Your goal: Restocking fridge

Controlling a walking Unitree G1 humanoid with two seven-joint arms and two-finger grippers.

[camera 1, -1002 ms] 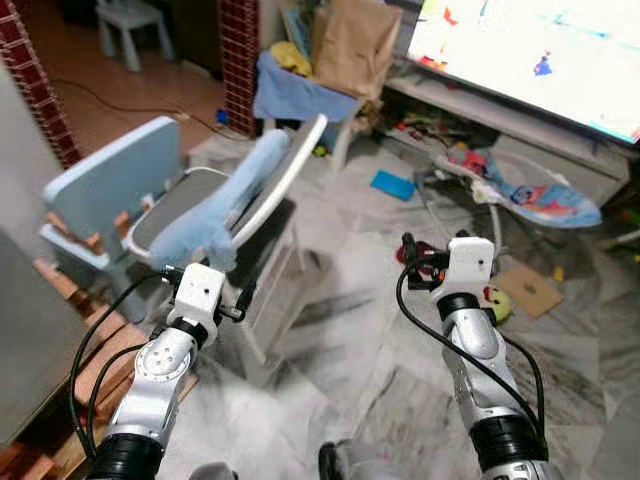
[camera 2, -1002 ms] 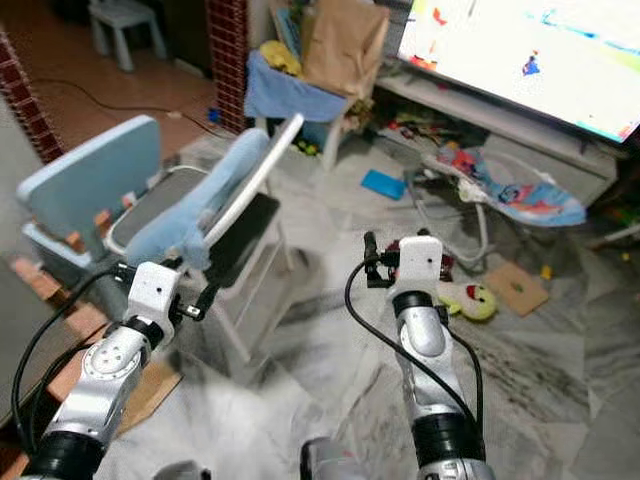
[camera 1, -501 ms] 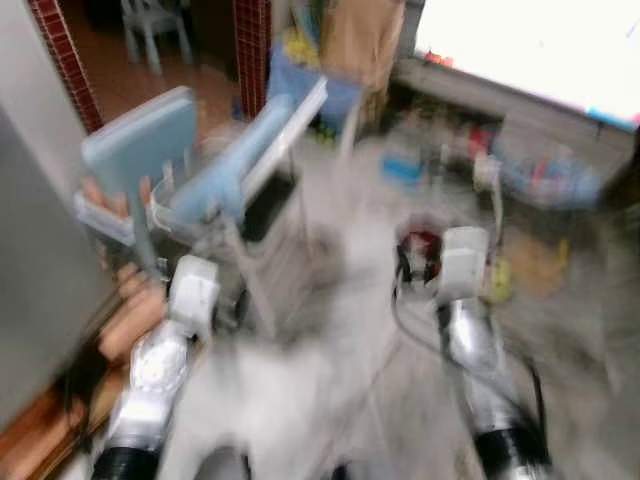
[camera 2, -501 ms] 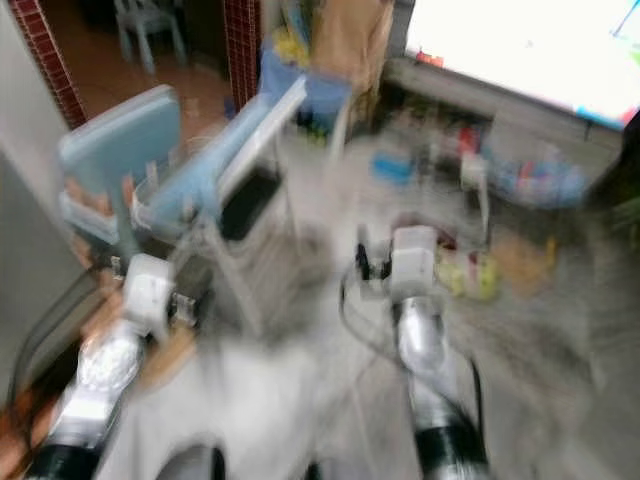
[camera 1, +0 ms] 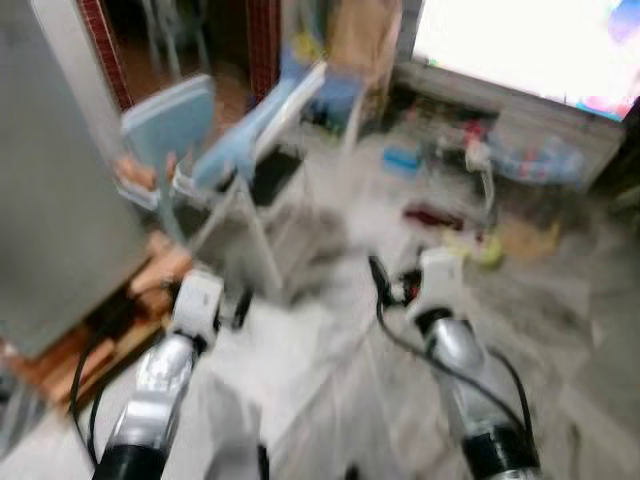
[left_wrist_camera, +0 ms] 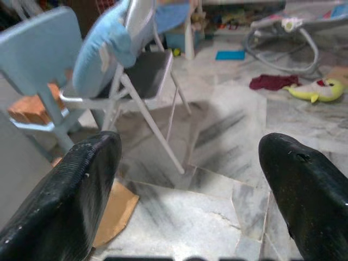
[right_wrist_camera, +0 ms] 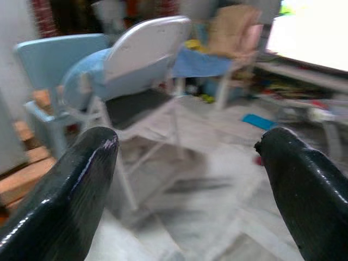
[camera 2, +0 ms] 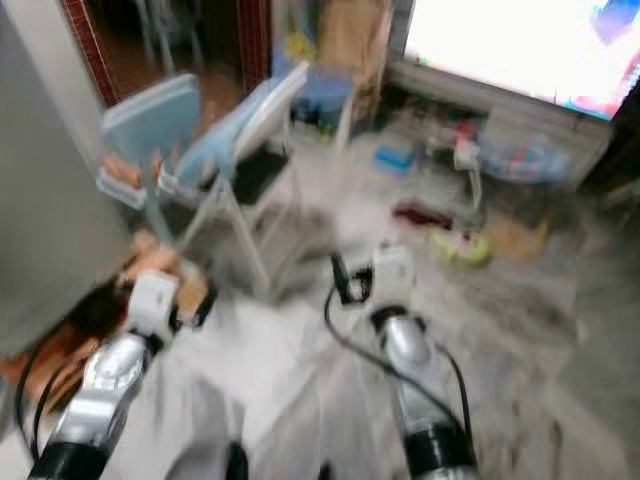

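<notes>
Both eye views are blurred by motion. My left gripper (camera 1: 236, 308) is held out low over the marble floor, and in the left wrist view its black fingers (left_wrist_camera: 81, 185) stand wide apart with nothing between them. My right gripper (camera 1: 384, 286) is held out the same way, open and empty, with its fingers (right_wrist_camera: 76, 179) spread in the right wrist view. A tall grey panel (camera 1: 50, 180) rises at the left edge; I cannot tell whether it is the fridge. No food or drink items can be made out.
A folding chair with a blue cushion (camera 1: 262, 130) and a light blue child's chair (camera 1: 170, 115) stand ahead on the left, over wooden boards (camera 1: 110, 330). A red cloth (left_wrist_camera: 272, 81), a yellow-green plush toy (left_wrist_camera: 318, 89), a baby bouncer (camera 1: 530, 160) and a bright screen (camera 1: 520, 40) lie right.
The whole picture has shifted: the camera has turned left, so the chairs sit further right and the grey panel takes more of the left side. Both arms keep their pose.
</notes>
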